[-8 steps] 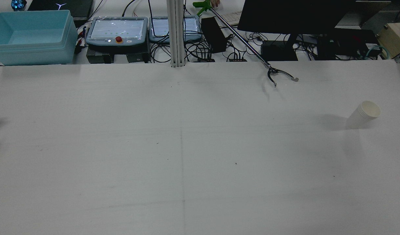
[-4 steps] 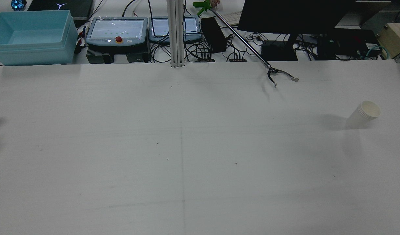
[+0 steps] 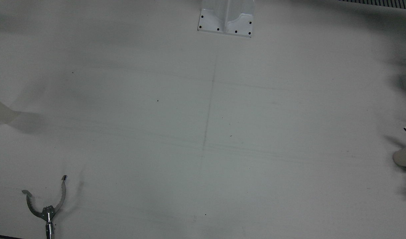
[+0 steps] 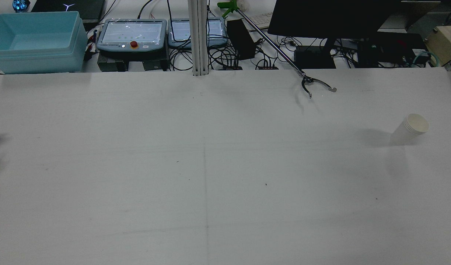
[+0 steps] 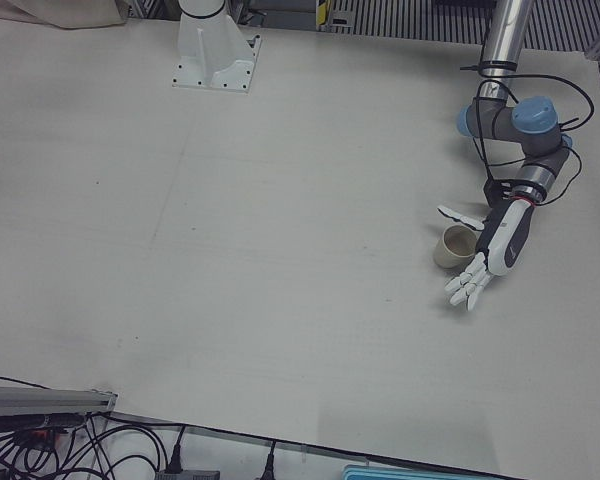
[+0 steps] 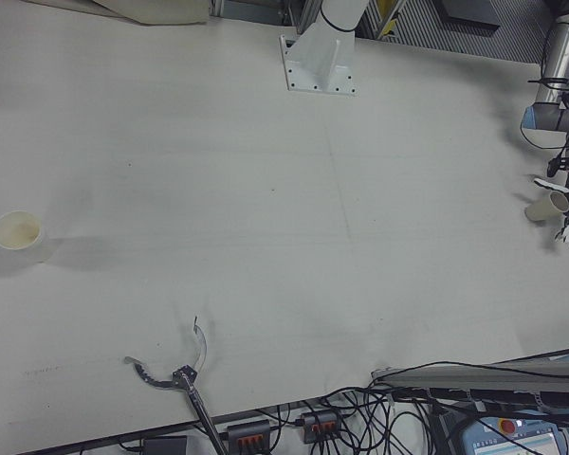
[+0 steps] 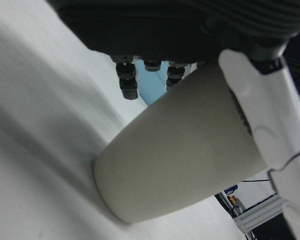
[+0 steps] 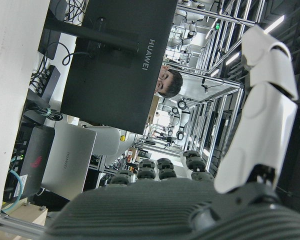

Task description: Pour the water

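White table (image 5: 280,250) fills the station. Left robot hand (image 5: 492,256) has its fingers spread beside a cup (image 5: 454,246), thumb behind it, not gripping. Right robot hand (image 8: 200,200) shows fingers extended, holding nothing. Far from that cup, across the table, stands another cup (image 6: 17,230); a grabber claw (image 6: 171,370) lies near the operators' edge.

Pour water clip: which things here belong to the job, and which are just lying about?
Job: cup beside the open left robot hand; stacked cups on the robot's right.
Lying about: grabber on the table edge; blue bin, pendants and monitor beyond the table.
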Tool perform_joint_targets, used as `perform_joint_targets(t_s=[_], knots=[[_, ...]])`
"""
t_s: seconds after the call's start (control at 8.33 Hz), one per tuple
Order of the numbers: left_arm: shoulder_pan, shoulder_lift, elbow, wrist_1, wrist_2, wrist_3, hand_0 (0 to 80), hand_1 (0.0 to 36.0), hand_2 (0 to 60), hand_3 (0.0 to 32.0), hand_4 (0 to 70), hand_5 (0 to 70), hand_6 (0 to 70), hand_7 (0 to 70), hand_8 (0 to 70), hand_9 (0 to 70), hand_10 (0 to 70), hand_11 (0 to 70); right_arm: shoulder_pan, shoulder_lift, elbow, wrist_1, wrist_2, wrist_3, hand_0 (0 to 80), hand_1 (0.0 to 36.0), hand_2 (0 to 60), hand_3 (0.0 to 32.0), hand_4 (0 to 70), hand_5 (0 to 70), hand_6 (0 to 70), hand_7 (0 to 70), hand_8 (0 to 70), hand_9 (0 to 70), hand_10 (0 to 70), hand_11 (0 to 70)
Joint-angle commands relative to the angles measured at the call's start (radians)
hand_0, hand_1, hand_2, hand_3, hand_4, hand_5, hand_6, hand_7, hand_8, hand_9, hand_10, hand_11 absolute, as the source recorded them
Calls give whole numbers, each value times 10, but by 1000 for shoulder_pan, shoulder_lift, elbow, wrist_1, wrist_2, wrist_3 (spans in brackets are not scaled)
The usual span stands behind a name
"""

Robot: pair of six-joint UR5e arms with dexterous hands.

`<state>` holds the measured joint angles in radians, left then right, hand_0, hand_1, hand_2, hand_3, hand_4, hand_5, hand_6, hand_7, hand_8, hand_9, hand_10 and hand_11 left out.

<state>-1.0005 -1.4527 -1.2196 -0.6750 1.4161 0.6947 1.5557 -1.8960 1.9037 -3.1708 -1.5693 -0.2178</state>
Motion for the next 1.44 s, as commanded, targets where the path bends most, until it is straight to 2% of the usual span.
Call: perform_joint_targets(t_s=[0.0,0.12,0.24,0.36,0.48,0.6,0.72,0.84,0.96,1.08,1.2,1.32], knots=[[0,0,0,0,-2,0,501,54,0,0,186,116,71,133,8,40,104,166,1,-2,-2,0,0,0,480,199,211,0,0,6,5,124,40,81,12,36],[0,0,-1,0,-2,0,507,59,0,0,286,234,73,137,13,47,111,173,1,-2,0,0,0,0,481,200,214,0,0,5,2,123,37,79,12,36],[2,-2,-1,2,-15,0,512,61,0,0,423,502,78,145,16,52,121,185,3,-2,0,0,0,0,482,202,211,0,0,4,1,120,37,79,11,35],[2,-2,-3,3,-19,-3,514,70,0,0,608,700,94,168,25,63,133,197,3,-2,0,0,0,0,482,203,214,0,0,5,1,119,38,79,11,35],[0,-2,-6,5,-19,-10,519,77,1,0,700,700,109,180,31,71,140,206,3,-2,0,0,0,0,483,203,210,0,0,6,0,118,35,76,10,34],[0,-2,-6,6,-19,-12,543,106,28,0,700,700,128,190,40,79,147,215,4,-2,0,0,0,0,485,205,211,0,0,8,0,117,35,75,10,34],[0,-2,-8,6,-19,-14,580,149,97,0,700,700,152,202,53,91,158,233,4,-2,0,0,0,0,486,206,212,0,0,8,0,119,36,77,10,35],[0,0,-9,5,-20,-18,569,242,498,0,700,700,161,212,62,100,169,250,4,-2,0,0,0,0,484,208,214,0,0,9,0,118,36,77,10,34],[0,0,-9,8,-20,-46,534,311,600,0,700,700,162,220,66,107,176,262,3,0,0,0,-2,0,487,208,212,0,0,7,0,117,36,77,10,34],[0,0,-8,15,-22,-81,519,335,600,0,700,700,163,225,68,110,181,268,-23,-2,-6,0,-2,-26,485,208,214,0,0,5,0,119,37,79,11,36],[0,0,-6,23,-35,-142,509,331,600,0,700,700,163,227,70,114,180,266,-78,6,-49,5,-5,-143,487,208,218,0,0,3,3,120,39,81,16,44],[0,0,-9,31,-37,-194,512,305,600,0,700,700,166,226,71,114,178,262,-91,38,-166,68,-49,-234,486,215,244,0,0,0,10,118,44,82,17,45]])
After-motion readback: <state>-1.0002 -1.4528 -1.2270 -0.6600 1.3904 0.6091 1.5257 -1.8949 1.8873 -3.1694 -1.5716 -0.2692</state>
